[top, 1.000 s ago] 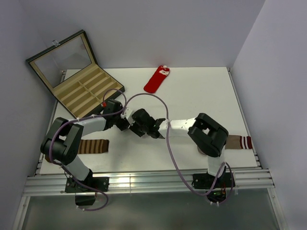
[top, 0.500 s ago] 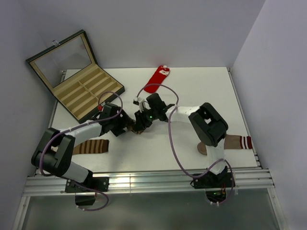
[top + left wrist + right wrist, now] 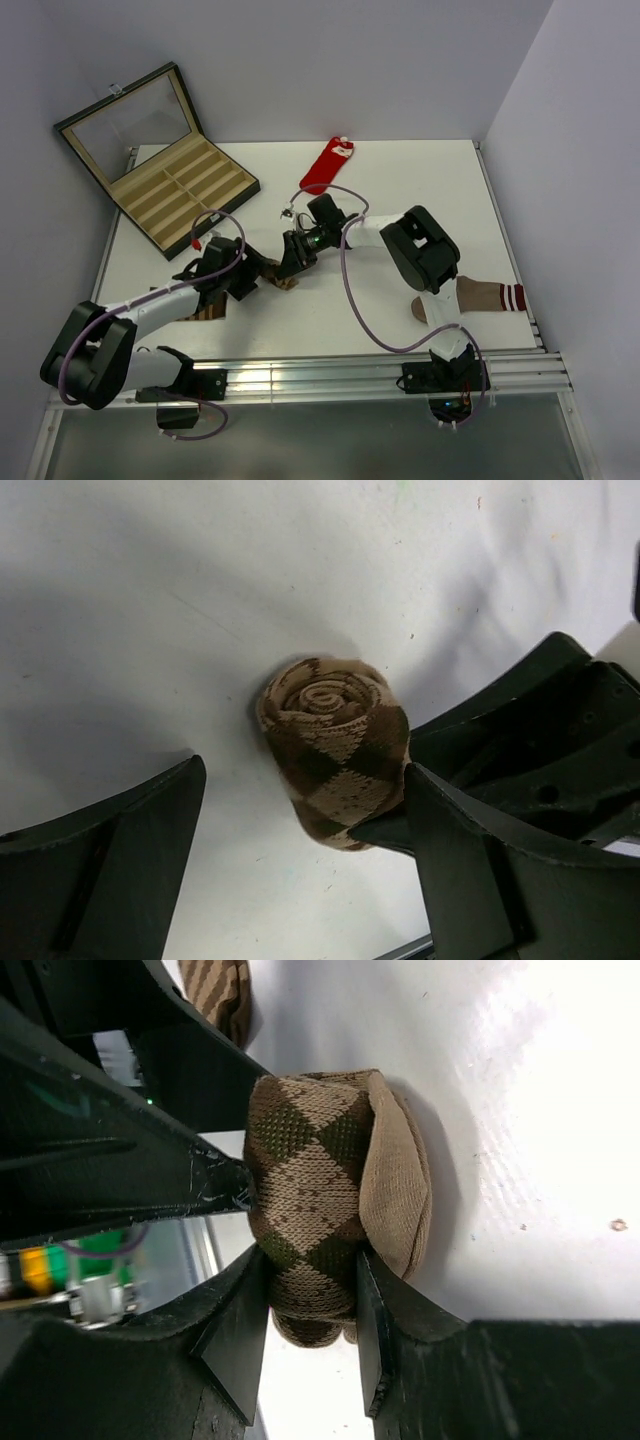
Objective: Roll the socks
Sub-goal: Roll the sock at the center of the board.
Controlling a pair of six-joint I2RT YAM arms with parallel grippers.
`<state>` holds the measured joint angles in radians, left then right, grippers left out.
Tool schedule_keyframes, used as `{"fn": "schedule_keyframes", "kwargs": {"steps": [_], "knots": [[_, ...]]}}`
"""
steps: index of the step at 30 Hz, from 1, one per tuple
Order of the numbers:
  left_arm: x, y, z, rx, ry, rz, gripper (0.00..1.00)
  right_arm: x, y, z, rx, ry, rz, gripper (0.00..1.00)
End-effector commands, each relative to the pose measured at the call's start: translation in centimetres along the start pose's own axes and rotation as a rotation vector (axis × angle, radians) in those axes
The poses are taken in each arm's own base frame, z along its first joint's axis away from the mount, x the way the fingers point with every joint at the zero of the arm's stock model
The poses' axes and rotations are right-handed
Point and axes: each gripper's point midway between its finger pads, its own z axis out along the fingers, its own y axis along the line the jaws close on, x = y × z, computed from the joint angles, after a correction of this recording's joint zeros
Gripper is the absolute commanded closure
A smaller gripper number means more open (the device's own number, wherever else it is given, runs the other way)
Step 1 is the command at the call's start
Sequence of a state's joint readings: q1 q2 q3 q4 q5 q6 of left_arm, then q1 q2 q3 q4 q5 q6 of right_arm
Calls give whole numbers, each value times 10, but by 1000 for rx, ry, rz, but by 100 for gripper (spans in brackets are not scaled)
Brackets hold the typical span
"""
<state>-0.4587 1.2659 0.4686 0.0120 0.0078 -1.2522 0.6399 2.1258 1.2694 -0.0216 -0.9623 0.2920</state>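
Nearest the arm bases, a striped sock point(image 3: 205, 313) lies flat, near and to the left of the argyle sock, partly under the left arm. A tan sock point(image 3: 487, 297) lies well off to the argyle's right. Both look to be part of the job.

The argyle sock point(image 3: 335, 750) sits mid-tabletop point(image 3: 400, 200) wound into a tight roll, its spiral end showing in the left wrist view. The right hand point(image 3: 310, 1300) pinches the roll across its body, with a loose tan flap bulging out on one side. The left hand point(image 3: 305, 780) is spread wide around it: one finger stands clear, the other just beside the roll, and I cannot tell whether that one touches it.

Beyond the argyle, toward the back edge, the red sock point(image 3: 327, 165) lies flat and full length, not yet rolled. A box point(image 3: 170, 190) stands open, far and to the argyle's left.

So I judge the task a quarter done at most. One sock is rolled, though its flap may want tucking so it holds once released. The other three are untouched.
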Motion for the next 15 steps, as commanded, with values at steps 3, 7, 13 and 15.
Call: {"fn": "schedule_keyframes", "kwargs": {"steps": [3,7,13,15], "knots": [[-5,-8,6,59,-46,-35,17,40,-27,11,45,91,256,100],[4,1,14,24,-12,-45,22,38,-32,11,35,62,316,100],[19,11,23,-12,36,-54,28,35,-35,12,2,30,395,100],[23,14,26,-23,45,-51,28,34,-38,12,-3,15,425,100]]}}
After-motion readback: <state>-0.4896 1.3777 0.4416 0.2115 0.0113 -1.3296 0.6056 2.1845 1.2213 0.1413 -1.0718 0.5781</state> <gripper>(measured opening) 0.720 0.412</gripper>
